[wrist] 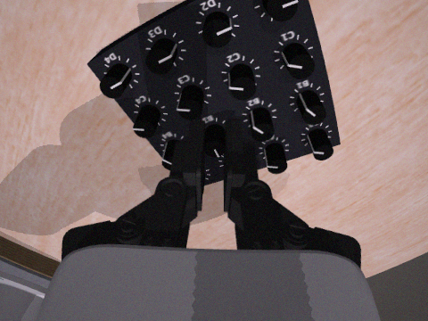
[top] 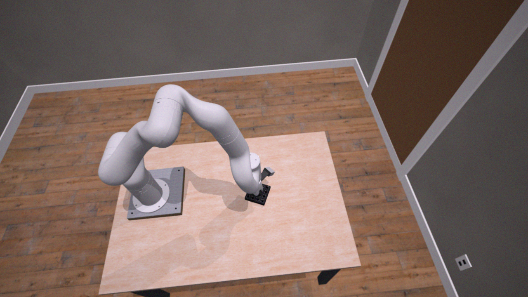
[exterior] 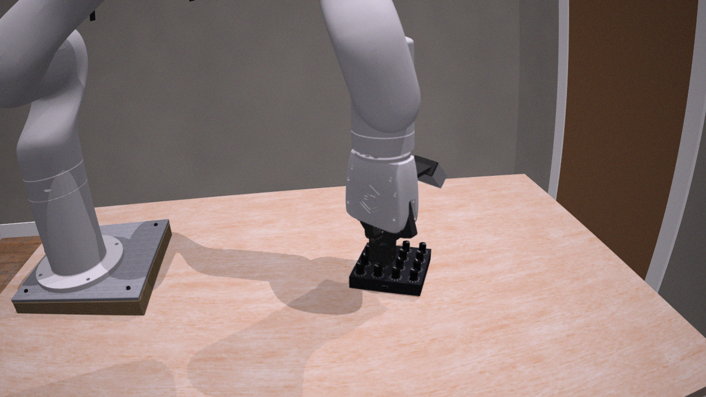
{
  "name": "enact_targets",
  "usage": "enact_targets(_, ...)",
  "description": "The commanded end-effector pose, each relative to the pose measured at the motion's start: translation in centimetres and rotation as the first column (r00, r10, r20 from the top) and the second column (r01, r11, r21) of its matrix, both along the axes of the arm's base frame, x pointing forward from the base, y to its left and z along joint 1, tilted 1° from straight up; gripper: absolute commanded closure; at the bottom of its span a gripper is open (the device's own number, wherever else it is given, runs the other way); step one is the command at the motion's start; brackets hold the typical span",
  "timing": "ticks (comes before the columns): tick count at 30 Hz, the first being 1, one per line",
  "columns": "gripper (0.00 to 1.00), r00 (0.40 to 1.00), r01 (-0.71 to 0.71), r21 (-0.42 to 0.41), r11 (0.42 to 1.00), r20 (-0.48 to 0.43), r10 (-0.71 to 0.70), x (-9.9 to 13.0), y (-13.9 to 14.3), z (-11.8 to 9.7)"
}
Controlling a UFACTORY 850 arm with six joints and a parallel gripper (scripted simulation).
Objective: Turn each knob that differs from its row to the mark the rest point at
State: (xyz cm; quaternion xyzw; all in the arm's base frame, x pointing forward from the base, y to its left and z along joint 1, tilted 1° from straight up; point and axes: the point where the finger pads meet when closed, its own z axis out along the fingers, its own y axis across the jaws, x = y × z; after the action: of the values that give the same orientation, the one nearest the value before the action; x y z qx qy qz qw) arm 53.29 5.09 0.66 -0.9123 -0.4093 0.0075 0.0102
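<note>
Black knob box (top: 253,201) (exterior: 365,283) (wrist: 134,50) sits flat on the table (top: 295,229) (exterior: 493,321) (wrist: 379,45), well apart from the arm's base plate (top: 177,206) (exterior: 154,256). Gripper (top: 260,191) (exterior: 382,261) (wrist: 214,139) points down over the box, fingers nearly closed, pinching knob B3 (wrist: 215,137). B3's white line shows between them, outer end away from its printed name. B4 (wrist: 169,152) and B2 (wrist: 261,122) flank the fingers on the box. A3's pointing: can't tell, fingers block it.
</note>
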Motion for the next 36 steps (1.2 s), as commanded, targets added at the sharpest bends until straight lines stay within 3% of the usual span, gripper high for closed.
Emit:
enact_targets(1, 0.92, 0.991, 0.133, -0.017, 0.991, 0.003, -0.133, 0.1, 0.01, 0.08)
enact_targets(8, 0.92, 0.965, 0.264, -0.02, 0.964, 0.003, -0.264, 0.1, 0.01, 0.08)
enact_targets(20, 0.92, 0.861, 0.509, -0.025, 0.861, 0.006, -0.509, 0.1, 0.01, 0.08)
enact_targets(36, 0.92, 0.641, 0.768, -0.029, 0.64, 0.011, -0.768, 0.1, 0.01, 0.08)
